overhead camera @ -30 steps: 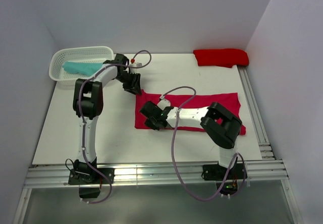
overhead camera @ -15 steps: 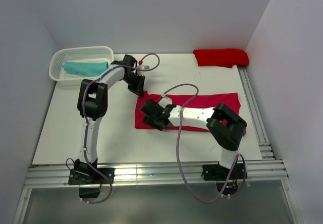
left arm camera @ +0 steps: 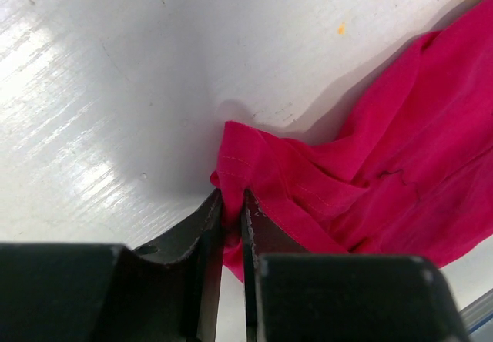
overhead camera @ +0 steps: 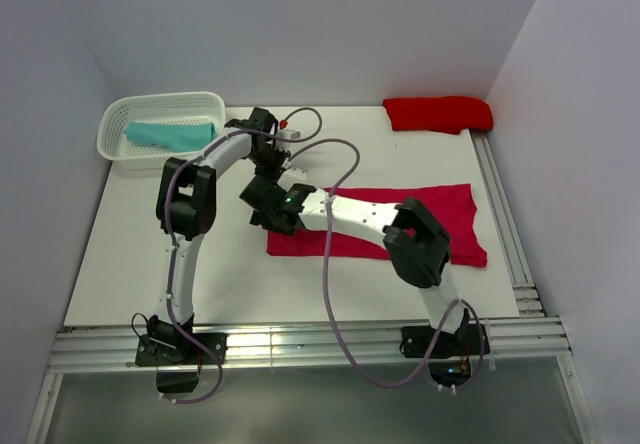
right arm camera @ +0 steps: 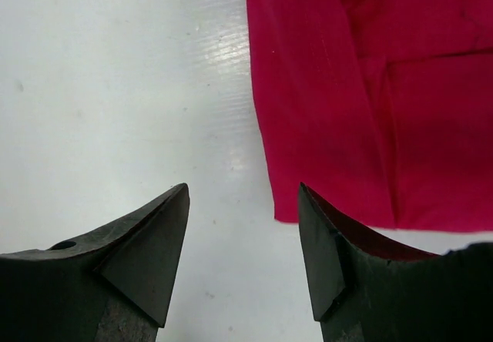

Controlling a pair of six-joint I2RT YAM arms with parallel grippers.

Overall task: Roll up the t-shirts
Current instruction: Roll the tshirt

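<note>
A raspberry-crimson t-shirt lies flat as a long band across the middle of the white table. My left gripper is at its far left corner. The left wrist view shows that gripper shut on a bunched fold of the crimson cloth. My right gripper hovers open just beyond the shirt's left edge. In the right wrist view it holds nothing, and the shirt's near corner lies by its right finger. A scarlet t-shirt lies bunched at the back right. A teal t-shirt lies in the basket.
The white lattice basket stands at the back left corner of the table. Metal rails run along the table's right side and its near edge. Grey walls close in the back and both sides.
The left gripper has moved right onto the shirt's far left corner and shut on it. The right gripper has opened and slid left, off the cloth to the shirt's left edge.
</note>
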